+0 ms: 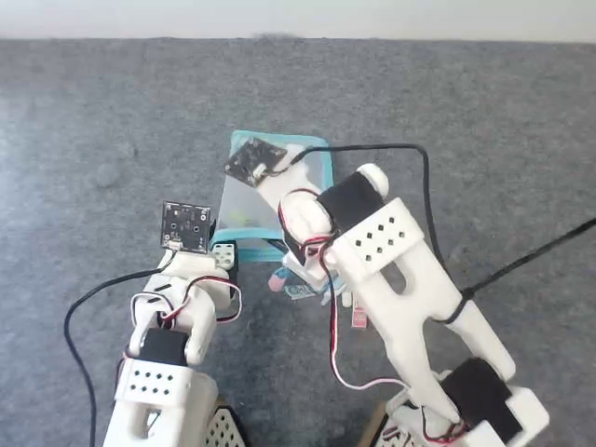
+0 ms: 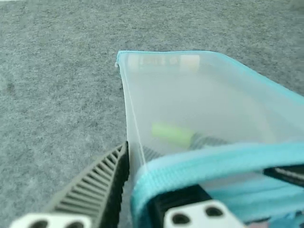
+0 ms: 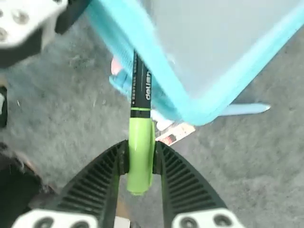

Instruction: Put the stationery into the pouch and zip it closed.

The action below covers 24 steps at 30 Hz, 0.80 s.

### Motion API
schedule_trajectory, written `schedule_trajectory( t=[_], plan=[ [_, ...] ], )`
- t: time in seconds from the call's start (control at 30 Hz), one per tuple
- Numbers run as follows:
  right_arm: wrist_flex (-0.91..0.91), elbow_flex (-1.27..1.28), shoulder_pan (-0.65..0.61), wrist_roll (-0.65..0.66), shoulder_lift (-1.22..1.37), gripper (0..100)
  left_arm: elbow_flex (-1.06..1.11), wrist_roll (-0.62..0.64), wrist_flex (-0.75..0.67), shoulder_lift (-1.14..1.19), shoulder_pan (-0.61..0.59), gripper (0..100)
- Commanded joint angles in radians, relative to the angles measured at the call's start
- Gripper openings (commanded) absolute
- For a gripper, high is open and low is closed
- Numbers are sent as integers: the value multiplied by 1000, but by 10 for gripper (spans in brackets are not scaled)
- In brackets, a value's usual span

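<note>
Two grips noted: the right gripper [image 3: 141, 154] is closed on the green cap end of a black-barrelled marker [image 3: 140, 121]. The barrel runs straight ahead of its jaws to the teal zip edge of the pouch [image 3: 213, 52]; whether the tip is through the mouth I cannot tell. The left gripper [image 2: 142, 183] looks clamped on the zip band at the pouch's nearest corner, and the pouch stretches away in front of it over the grey mat [image 1: 93, 140]. A green-ended item [image 2: 173, 134] shows through the translucent wall. Judgement: the marker is light, rigid and made of smooth plastic, so it could swivel or slip in a cap-end pinch if the tip snags. The pouch is thin and limp and collapses readily. The stitched zip band is its firmest hold and will need anchoring there against the pull of zipping.
</note>
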Motion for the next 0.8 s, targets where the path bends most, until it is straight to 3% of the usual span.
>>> schedule_trajectory(
  t=[0.0,0.33,0.57,0.77],
  plan=[
    [18,-78,-13,-18,-7,9,-35,6,-12,-12,8,11],
    [-242,110,-99,-66,-18,9,-35,6,-14,-12,3,11],
    [-292,152,-110,-71,-99,8,-35,6,-14,-12,8,11],
    [-509,404,-111,-74,-249,9,-35,6,-14,-12,8,11]
  ],
)
